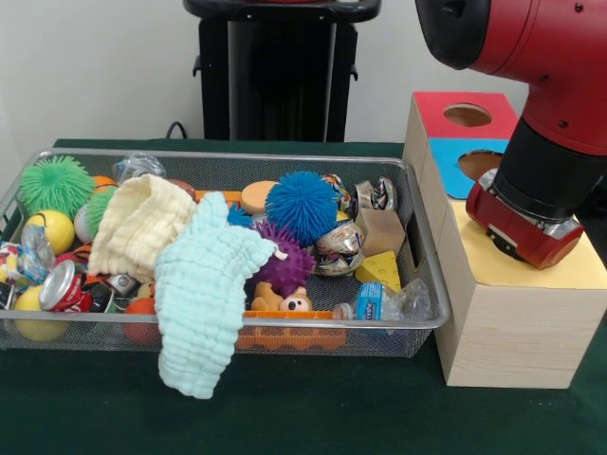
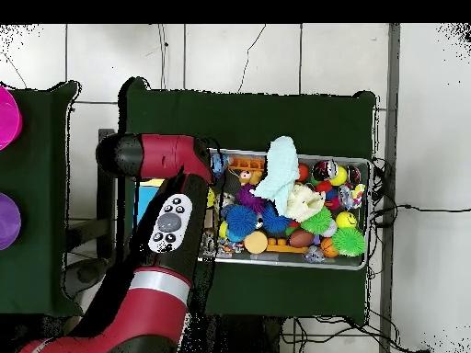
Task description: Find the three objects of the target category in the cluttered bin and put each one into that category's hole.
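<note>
A wire mesh bin [image 1: 417, 237] [image 2: 366, 213] holds mixed clutter. A mint cloth [image 1: 204, 294] [image 2: 279, 168] hangs over its near rim beside a pale yellow cloth [image 1: 137, 223] [image 2: 302, 200]. Around them lie a blue spiky ball [image 1: 302, 205] [image 2: 241, 219], a purple spiky ball [image 1: 285, 265], a green spiky ball [image 1: 57, 185] [image 2: 347, 241], crushed cans [image 1: 62, 284], a yellow cheese wedge [image 1: 381, 270] and a small cardboard box [image 1: 381, 230]. To the right stands a wooden box [image 1: 512, 332] with a red hole [image 1: 468, 115] and a blue hole [image 1: 476, 163]. My gripper's end [image 1: 522, 227] reaches down into that box, its tips hidden.
The red arm [image 1: 550, 57] [image 2: 170, 221] covers most of the wooden box's top, with its yellow panel [image 1: 579, 270] partly showing. Green cloth [image 1: 313, 408] covers the table. Two round purple and magenta shapes [image 2: 7, 221] sit at the overhead view's left edge.
</note>
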{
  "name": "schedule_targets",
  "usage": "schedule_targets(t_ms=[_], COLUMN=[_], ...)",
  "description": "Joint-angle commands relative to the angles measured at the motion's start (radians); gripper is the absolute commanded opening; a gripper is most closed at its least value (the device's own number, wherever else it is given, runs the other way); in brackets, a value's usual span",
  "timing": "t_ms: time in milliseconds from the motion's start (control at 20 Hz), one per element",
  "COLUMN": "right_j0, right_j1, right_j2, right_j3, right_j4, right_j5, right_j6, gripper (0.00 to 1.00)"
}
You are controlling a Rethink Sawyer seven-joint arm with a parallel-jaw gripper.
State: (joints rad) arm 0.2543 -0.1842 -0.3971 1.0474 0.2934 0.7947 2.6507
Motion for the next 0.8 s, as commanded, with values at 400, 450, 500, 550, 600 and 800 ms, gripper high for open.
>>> schedule_targets(t_ms=[400,450,500,550,600,800], right_j0=[-0.104,-0.105,-0.104,-0.105,-0.106,-0.107], right_j1=[-0.041,-0.053,-0.070,-0.078,-0.090,-0.120], right_j2=[0.050,0.051,0.051,0.051,0.052,0.055], right_j3=[0.075,0.081,0.088,0.090,0.094,0.104], right_j4=[-0.012,-0.011,-0.009,-0.008,-0.007,-0.002], right_j5=[-0.107,-0.101,-0.094,-0.087,-0.076,-0.051], right_j6=[0.079,0.077,0.076,0.074,0.072,0.070], gripper=[1.00,1.00,1.00,1.00,1.00,1.00])
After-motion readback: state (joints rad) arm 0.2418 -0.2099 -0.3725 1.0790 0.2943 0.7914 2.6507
